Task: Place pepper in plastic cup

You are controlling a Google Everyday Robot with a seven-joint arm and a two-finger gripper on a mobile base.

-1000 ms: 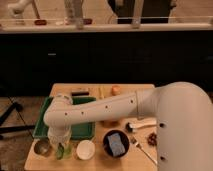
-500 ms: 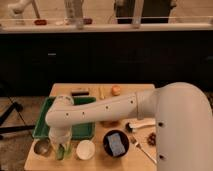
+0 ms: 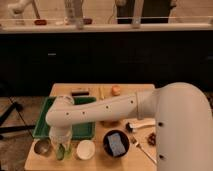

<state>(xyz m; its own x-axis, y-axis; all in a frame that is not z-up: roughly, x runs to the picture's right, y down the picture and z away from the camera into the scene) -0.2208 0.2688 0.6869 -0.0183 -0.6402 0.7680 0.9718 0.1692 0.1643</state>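
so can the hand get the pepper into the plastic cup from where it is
Probably yes: the hand hangs right over the plastic cup, between the metal cup and white cup. The pepper shows just under the hand.

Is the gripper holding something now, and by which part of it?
It cannot be told. The gripper is low over the plastic cup at the table's front left, between the metal cup and white cup.
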